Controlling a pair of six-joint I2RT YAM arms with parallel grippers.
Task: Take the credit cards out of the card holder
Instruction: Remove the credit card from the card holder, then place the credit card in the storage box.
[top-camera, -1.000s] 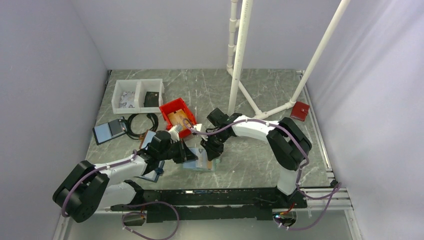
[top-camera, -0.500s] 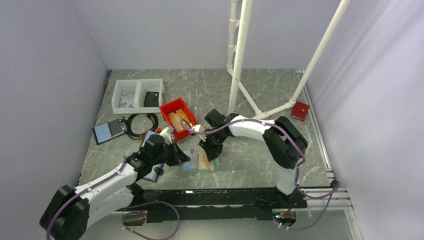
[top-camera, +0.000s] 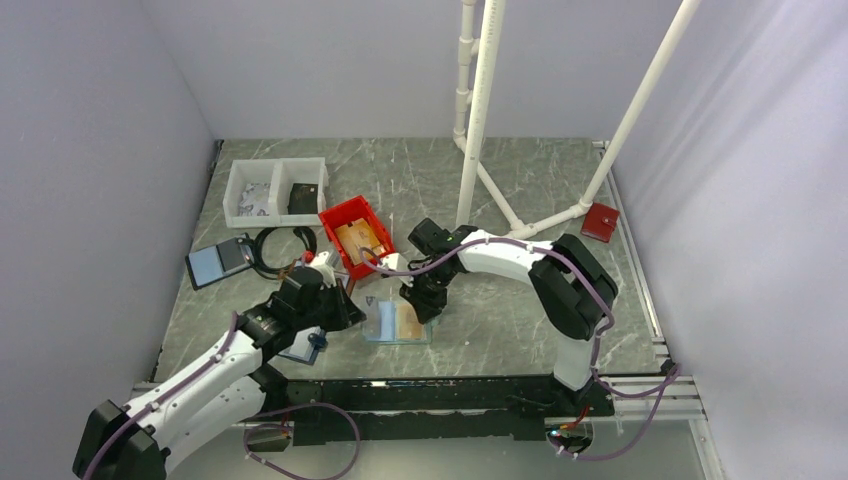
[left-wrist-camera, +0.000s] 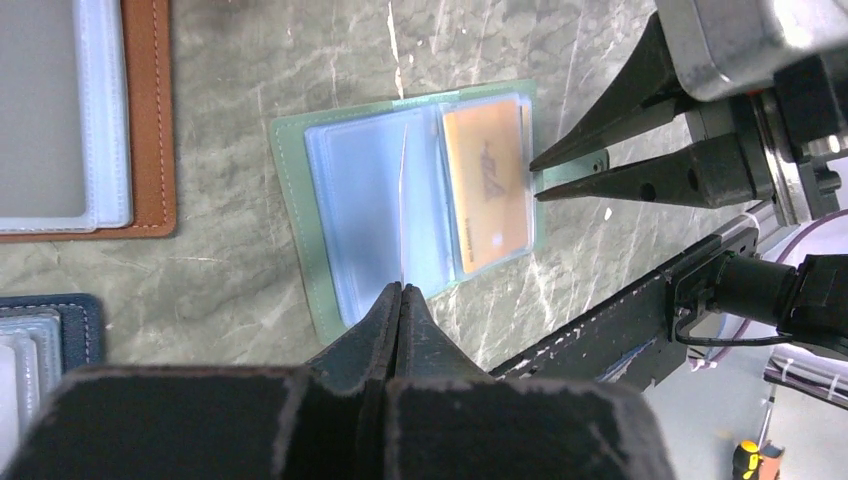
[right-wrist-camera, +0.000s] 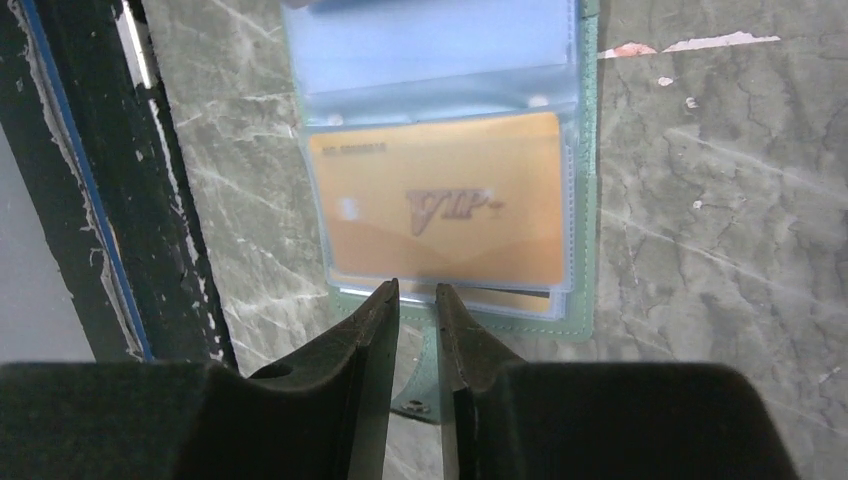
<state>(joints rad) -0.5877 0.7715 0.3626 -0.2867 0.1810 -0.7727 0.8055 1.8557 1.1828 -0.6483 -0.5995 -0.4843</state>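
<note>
Card holder: a flat bifold card holder with a light teal-green edge and pale blue clear pockets (left-wrist-camera: 295, 190) (right-wrist-camera: 588, 200) (top-camera: 375, 325) lies open on the grey marbled table top (left-wrist-camera: 300, 50), right at the tips of both grippers.
Credit cards: an orange-tan plastic card marked VIP (right-wrist-camera: 440, 200) (left-wrist-camera: 487, 190) (top-camera: 407, 320) sits in the clear pocket nearest the right gripper. A thin strip of a second card shows under its near edge.
Handling: the cards are probably light, stiff and slick, and the sleeve soft and glossy. The holder would likely slide unless pinned. The best hold looks to be the card edge facing the right gripper, though I cannot tell which side of the pocket opens.
Right gripper (right-wrist-camera: 417, 290) (left-wrist-camera: 532, 178) (top-camera: 425, 300): jaws a narrow slit apart and holding nothing, with the tips at the pocket's edge above the holder's small tab.
Left gripper (left-wrist-camera: 398, 292) (top-camera: 335, 305): jaws pressed together on a thin, clear greyish card, tips at the holder's edge by the fold — contact unclear.
Around: a brown-edged folder (left-wrist-camera: 150, 120) and a dark navy-edged folder (left-wrist-camera: 60, 320) lie to the left gripper's side, away from the right gripper. A red plastic bin (top-camera: 355, 235) sits beyond both.
In the way: a black rail (right-wrist-camera: 90, 200) runs close beside the right gripper, and the two grippers' tips crowd each other.
</note>
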